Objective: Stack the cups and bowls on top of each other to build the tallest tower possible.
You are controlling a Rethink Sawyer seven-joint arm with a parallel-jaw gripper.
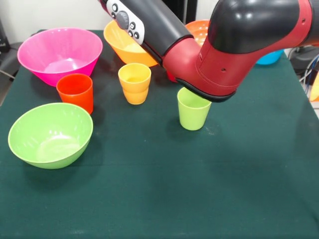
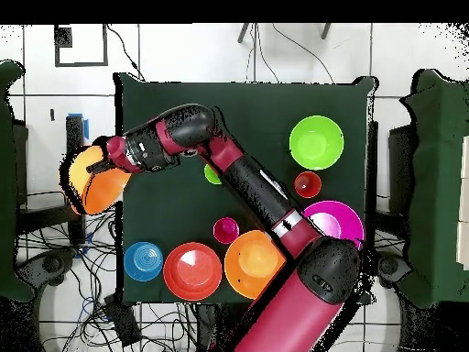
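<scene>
Two large orange bowls. The held orange bowl (image 2: pixel 92 188) hangs tilted past the table (image 2: pixel 174 101) edge, the tool (image 2: pixel 99 165) seemingly clamped on its rim. The second orange bowl (image 2: pixel 254 264) sits beside the pink bowl (image 2: pixel 334 220). The lime cup (image 1: pixel 193 112) stands under the arm. Risk: the rim grip slips and the bowl falls off the table; the swinging arm topples the cup.

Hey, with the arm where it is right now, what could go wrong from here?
The large orange bowl at the claw sits partly past the table edge. If it were released there, it would probably drop to the floor. The arm's red joint also appears low over the lime green cup, so a swing back might knock the cup over.
</scene>
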